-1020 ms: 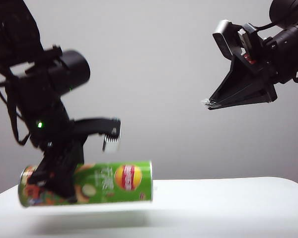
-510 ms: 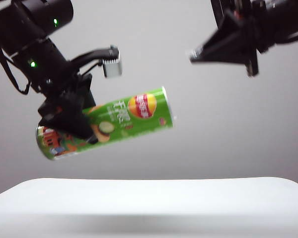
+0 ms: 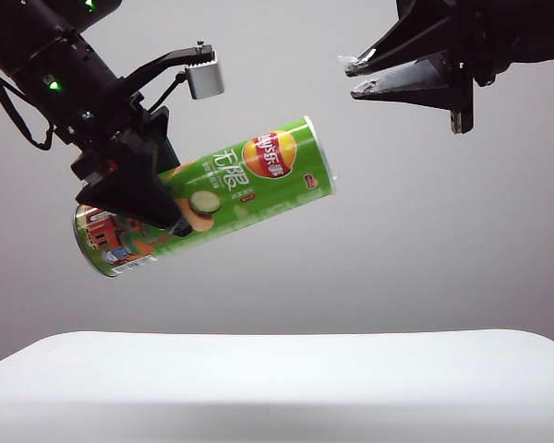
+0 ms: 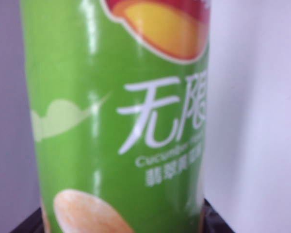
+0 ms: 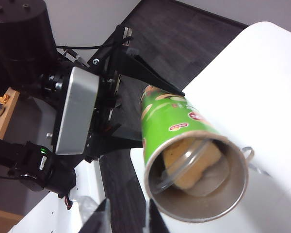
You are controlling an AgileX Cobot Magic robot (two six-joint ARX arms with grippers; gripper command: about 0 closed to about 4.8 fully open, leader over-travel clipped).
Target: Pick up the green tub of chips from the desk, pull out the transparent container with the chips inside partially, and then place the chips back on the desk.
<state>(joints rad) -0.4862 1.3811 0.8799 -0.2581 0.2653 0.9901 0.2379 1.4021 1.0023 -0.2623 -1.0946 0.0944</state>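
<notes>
The green tub of chips (image 3: 231, 189) hangs tilted well above the desk (image 3: 351, 369), its open end raised toward the right. My left gripper (image 3: 134, 189) is shut on the tub's lower half; the can (image 4: 116, 121) fills the left wrist view, with dark fingers (image 4: 26, 224) at its sides. My right gripper (image 3: 353, 77) is open at the upper right, a short way from the tub's mouth and empty. In the right wrist view the right gripper (image 5: 128, 218) faces the open end, where the transparent container (image 5: 179, 165) and the chips (image 5: 194, 160) sit inside.
The left arm's silver camera housing (image 5: 77, 109) and black links sit above the tub. Dark floor (image 5: 184, 39) shows beyond the desk's edge (image 5: 262, 97). A plain grey wall backs the exterior view.
The left gripper has lifted the tub from just above the desk and tipped its open end up. The right gripper has moved up and left, and its jaws have parted.
</notes>
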